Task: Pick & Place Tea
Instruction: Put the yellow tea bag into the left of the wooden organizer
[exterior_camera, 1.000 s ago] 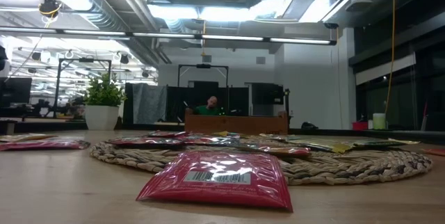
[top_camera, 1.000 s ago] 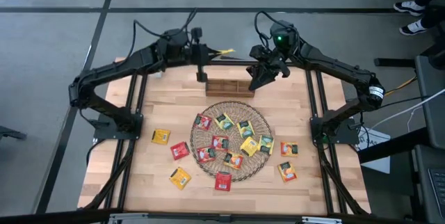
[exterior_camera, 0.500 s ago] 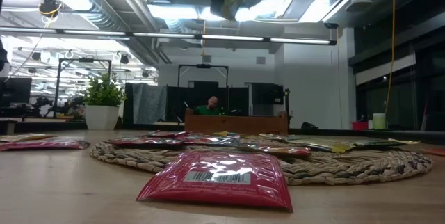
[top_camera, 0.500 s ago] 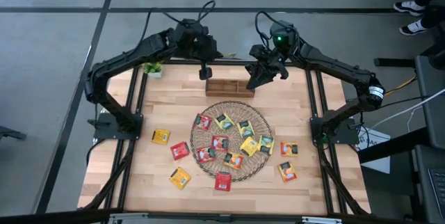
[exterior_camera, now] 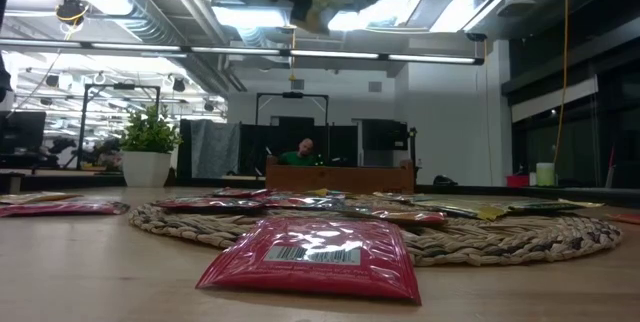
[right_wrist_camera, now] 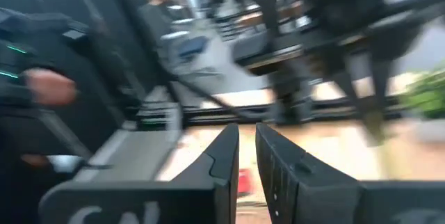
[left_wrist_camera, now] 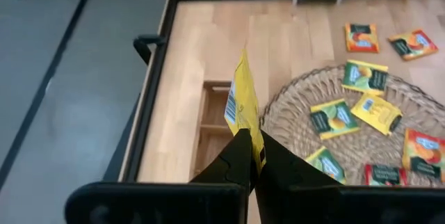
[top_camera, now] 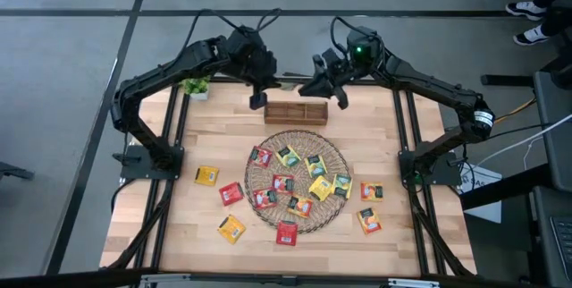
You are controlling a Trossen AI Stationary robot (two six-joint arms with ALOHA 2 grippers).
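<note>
- My left pincer (left_wrist_camera: 252,156) clenched on a yellow tea sachet (left_wrist_camera: 242,102), edge-up above the wooden box (top_camera: 295,112), far side: likely for slotting in.
- My right pincer (right_wrist_camera: 247,156) near-closed, empty, moving in high above the box's far side, toward my left pincer.

- Wood tabletop (top_camera: 197,221), pale planks.
- Round wicker mat (top_camera: 298,154) at centre.
- Wooden box (top_camera: 295,113) with compartments, just beyond mat.
- Potted plant (top_camera: 194,88) at far left corner.
- Person (exterior_camera: 303,150) seated behind, low view.
</note>
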